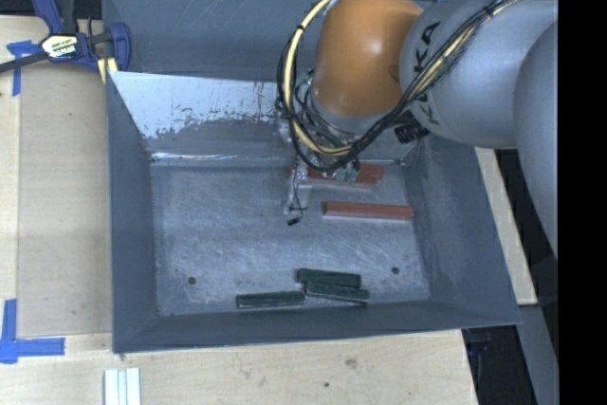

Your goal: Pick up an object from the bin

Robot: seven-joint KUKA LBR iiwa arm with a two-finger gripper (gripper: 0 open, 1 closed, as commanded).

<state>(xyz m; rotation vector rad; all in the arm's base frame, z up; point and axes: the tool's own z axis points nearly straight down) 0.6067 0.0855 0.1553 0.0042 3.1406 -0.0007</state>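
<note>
Scuffed grey metal bin (133, 232) below the overhead camera, with sloped walls running down to a flat, scratched floor. Reaching in from the right, the arm, with an orange cover (365, 52) and looped cables (294, 100) at the wrist. Under these, the gripper (298, 204), hanging low over bare floor near the bin's middle. Touching the floor or just above it: cannot tell. Open or closed: cannot tell from this angle either.

Just right of the gripper, a reddish-brown bar (368, 211): long, flat and narrow, lying crosswise on the floor. Left end near the gripper tip, set apart by a small gap. Behind it, toward the back wall, a second reddish piece (372, 174) with a greenish bit at its left end. Largely covered by the wrist, so full shape hard to make out.

Along the front wall, well apart from the gripper, three dark green bars (330, 280) lying together, ends touching or overlapping.

Left half of the floor mostly bare, with open room there. Right side crowded by the arm. Reddish-brown bar clear of the right wall.
</note>
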